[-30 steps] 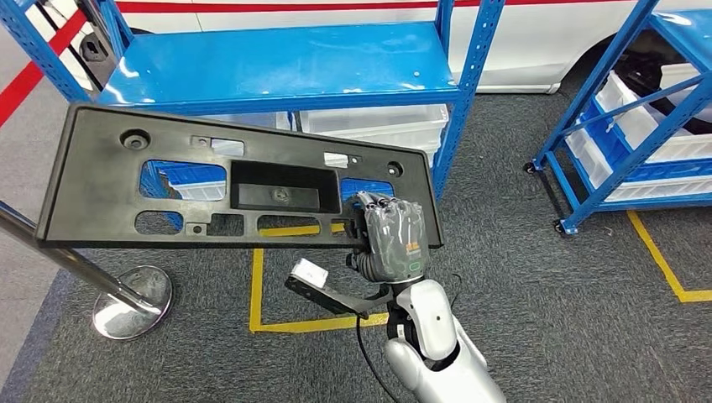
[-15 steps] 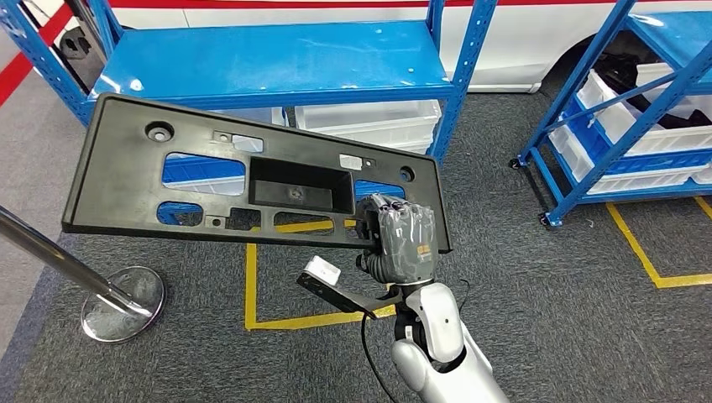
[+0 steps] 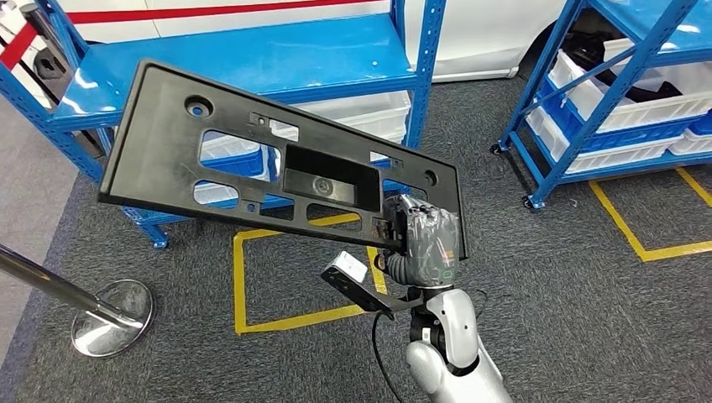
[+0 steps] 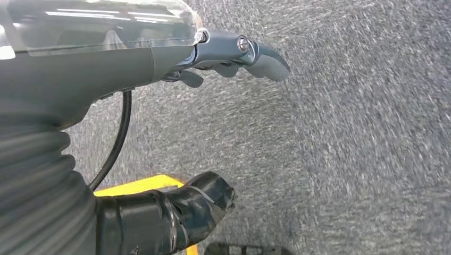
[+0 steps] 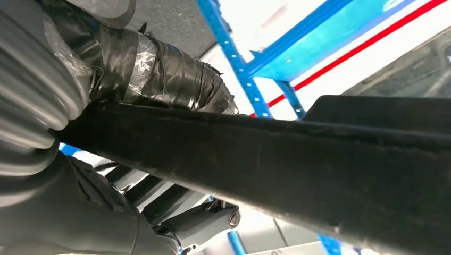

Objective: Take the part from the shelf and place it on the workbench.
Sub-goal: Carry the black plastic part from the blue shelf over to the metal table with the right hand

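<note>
The part is a long black plastic panel with several cut-outs and a recessed pocket. It hangs in the air in front of the blue shelf, tilted with its far left end higher. My right hand grips its near right corner from below. In the right wrist view the panel's edge runs across the picture, with the taped thumb pressed on one side and the dark fingers on the other. My left hand hangs over grey carpet, fingers apart and holding nothing.
A second blue shelf with white bins stands at the right. A chrome post on a round base stands at the lower left. Yellow tape lines mark the grey carpet. A white vehicle is parked behind the shelves.
The whole view has swung, so shelf and floor lines have shifted in the picture. The panel is tilted more steeply, its left end higher. My right hand keeps its hold.
</note>
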Controlling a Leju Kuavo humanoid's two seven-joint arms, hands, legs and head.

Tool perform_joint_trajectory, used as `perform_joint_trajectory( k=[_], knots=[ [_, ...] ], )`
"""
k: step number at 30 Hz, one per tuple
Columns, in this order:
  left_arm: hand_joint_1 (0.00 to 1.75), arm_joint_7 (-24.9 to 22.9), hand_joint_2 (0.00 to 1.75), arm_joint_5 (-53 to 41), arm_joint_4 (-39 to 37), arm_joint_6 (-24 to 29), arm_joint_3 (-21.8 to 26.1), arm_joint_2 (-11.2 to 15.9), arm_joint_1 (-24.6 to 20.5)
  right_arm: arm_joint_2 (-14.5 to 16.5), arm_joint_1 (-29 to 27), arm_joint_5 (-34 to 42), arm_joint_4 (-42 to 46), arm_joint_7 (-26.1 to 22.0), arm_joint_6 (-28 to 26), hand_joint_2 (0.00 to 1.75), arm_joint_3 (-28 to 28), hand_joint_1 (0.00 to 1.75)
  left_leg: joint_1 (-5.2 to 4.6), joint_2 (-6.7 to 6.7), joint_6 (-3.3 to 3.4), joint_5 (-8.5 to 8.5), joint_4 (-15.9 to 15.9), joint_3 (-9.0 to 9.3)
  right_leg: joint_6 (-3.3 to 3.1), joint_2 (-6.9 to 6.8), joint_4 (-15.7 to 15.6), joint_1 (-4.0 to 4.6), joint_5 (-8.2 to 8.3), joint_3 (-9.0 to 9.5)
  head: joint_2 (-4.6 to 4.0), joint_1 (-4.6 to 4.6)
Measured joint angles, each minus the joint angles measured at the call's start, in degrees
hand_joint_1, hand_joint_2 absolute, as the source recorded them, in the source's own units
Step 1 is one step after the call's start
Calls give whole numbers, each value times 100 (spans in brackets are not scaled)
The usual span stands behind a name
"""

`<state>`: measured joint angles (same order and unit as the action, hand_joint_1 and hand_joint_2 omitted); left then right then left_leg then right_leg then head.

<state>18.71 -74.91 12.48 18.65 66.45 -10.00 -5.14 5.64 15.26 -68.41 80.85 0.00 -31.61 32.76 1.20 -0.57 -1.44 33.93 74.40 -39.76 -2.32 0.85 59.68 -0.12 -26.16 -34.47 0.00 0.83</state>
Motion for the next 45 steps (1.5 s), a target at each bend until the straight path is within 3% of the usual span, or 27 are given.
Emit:
perform_joint_trajectory(
  k=[1,3,5,6,9,11,13,15,16,18,20,21,23,25,26,28,29,30,31,32,34,36,38,39,41,43,45],
  knots=[
    [0,0,175,4,0,1,0,1,2,-8,-30,27,14,-17,-15,175,-34,175,-1,7,19,-146,-192,108,0,36,13,6,0,-1,0,-1],
    [0,-1,175,12,0,2,0,11,5,-20,-71,75,57,-48,-47,175,-97,175,-6,110,78,-504,-951,496,7,109,46,14,-1,-13,0,1],
    [0,0,175,17,0,7,-1,25,5,-27,-95,105,104,-70,-90,175,-138,175,-20,239,119,-650,-1485,740,49,174,76,11,14,-62,0,2],
    [0,0,175,17,0,10,-1,30,3,-30,-114,121,125,-86,-109,175,-156,175,-32,275,128,-639,-1559,765,83,202,76,2,30,-87,0,2],
    [0,0,175,20,-2,17,0,10,-5,-54,-200,236,201,-183,-139,175,-209,175,-6,172,185,-706,-1650,786,179,228,155,2,9,-136,0,9],
    [0,-1,175,28,-3,26,0,-5,1,-78,-257,366,275,-290,-199,175,-249,175,28,75,240,-751,-1711,808,231,111,574,21,-248,-299,0,44],
    [0,-3,175,36,-2,36,0,-1,11,-91,-324,461,342,-380,-262,175,-286,175,12,-14,257,-754,-1708,800,274,7,1222,-1,-592,-589,0,72],
    [0,-12,175,35,-2,47,0,1,14,-107,-417,506,379,-430,-287,175,-329,175,6,-119,253,-741,-1684,787,299,-30,1510,-36,-652,-716,0,73],
    [0,-18,175,34,-2,53,0,1,14,-116,-461,526,397,-450,-299,175,-351,175,7,-172,244,-730,-1668,784,306,-53,1359,-51,-528,-635,0,73],
    [0,-25,175,34,-2,62,0,-1,13,-130,-527,566,448,-500,-339,175,-387,175,4,-274,210,-698,-1632,784,294,-193,642,-53,-202,-262,0,73],
    [0,-29,175,34,-2,70,0,-1,10,-133,-564,594,511,-546,-392,175,-408,175,-16,-355,150,-673,-1606,783,247,-335,140,-16,-63,-31,0,71],
    [0,-31,175,35,-2,74,0,-1,5,-135,-580,604,537,-559,-414,175,-422,175,-28,-394,114,-670,-1610,789,214,-352,86,8,-76,-23,0,70],
    [0,-35,175,34,-2,80,0,-1,-6,-140,-629,625,590,-576,-448,175,-461,175,-34,-469,43,-666,-1629,810,149,-251,72,13,-43,-43,0,68],
    [0,-39,175,34,-2,86,0,4,-12,-145,-692,663,661,-612,-493,175,-504,175,-18,-359,-10,-530,-1502,770,73,-158,36,-14,-5,-42,0,67],
    [0,-43,175,35,-2,90,0,6,-10,-146,-723,688,702,-637,-535,175,-523,175,-10,-242,-26,-369,-1275,676,37,-114,19,-29,14,-43,0,64],
    [0,-57,175,34,-2,97,0,8,7,-148,-804,747,784,-693,-648,175,-571,175,-3,-44,-29,28,-525,347,-2,-18,17,-14,31,-62,0,62],
    [0,-64,175,34,-2,97,0,8,18,-150,-863,778,830,-723,-701,175,-608,175,-3,-10,-24,155,-177,189,-10,40,20,1,34,-68,0,61],
    [0,-72,175,34,-2,98,0,9,29,-156,-931,808,878,-750,-737,175,-653,175,-5,2,-10,168,-2,106,-13,105,26,17,36,-70,0,61],
    [0,-79,175,34,-2,98,0,11,37,-162,-993,833,922,-770,-756,175,-701,175,-8,10,13,69,-43,123,-13,173,34,31,36,-70,0,61],
    [0,-84,175,34,-2,98,0,14,43,-167,-1044,851,966,-785,-763,175,-746,175,-17,40,47,-123,-307,243,-13,247,44,44,36,-69,0,61],
    [0,-101,175,4,-2,92,-1,33,49,-171,-1108,871,1047,-811,-775,175,-818,175,-34,249,148,-486,-1087,592,-7,384,65,57,38,-79,0,64],
    [0,-155,175,-208,-2,27,-48,55,55,-170,-1155,881,1114,-857,-798,175,-884,175,-56,428,210,-599,-1546,795,33,499,76,29,55,-116,0,63],
    [0,-221,175,-506,-2,-71,-172,64,57,-172,-1220,904,1163,-920,-815,175,-971,175,-69,379,221,-610,-1638,841,110,613,52,1,95,-146,0,61],
    [0,-247,175,-599,-2,-104,-237,64,60,-174,-1255,931,1184,-955,-818,175,-1022,175,-57,315,230,-642,-1690,864,142,599,52,7,95,-153,0,64],
    [0,-281,175,-668,-2,-131,-318,70,79,-184,-1297,1014,1219,-1046,-824,175,-1114,175,-15,169,264,-707,-1800,911,200,365,280,34,-73,-264,0,96],
    [0,-313,175,-660,-2,-136,-358,96,112,-193,-1327,1123,1241,-1157,-827,175,-1188,175,-9,18,292,-721,-1836,927,262,72,900,2,-421,-559,0,127],
    [0,-344,175,-581,-2,-116,-370,127,131,-198,-1399,1217,1250,-1270,-828,175,-1265,175,-7,-128,288,-700,-1827,929,332,-18,1436,-67,-599,-818,0,128]
  ],
)
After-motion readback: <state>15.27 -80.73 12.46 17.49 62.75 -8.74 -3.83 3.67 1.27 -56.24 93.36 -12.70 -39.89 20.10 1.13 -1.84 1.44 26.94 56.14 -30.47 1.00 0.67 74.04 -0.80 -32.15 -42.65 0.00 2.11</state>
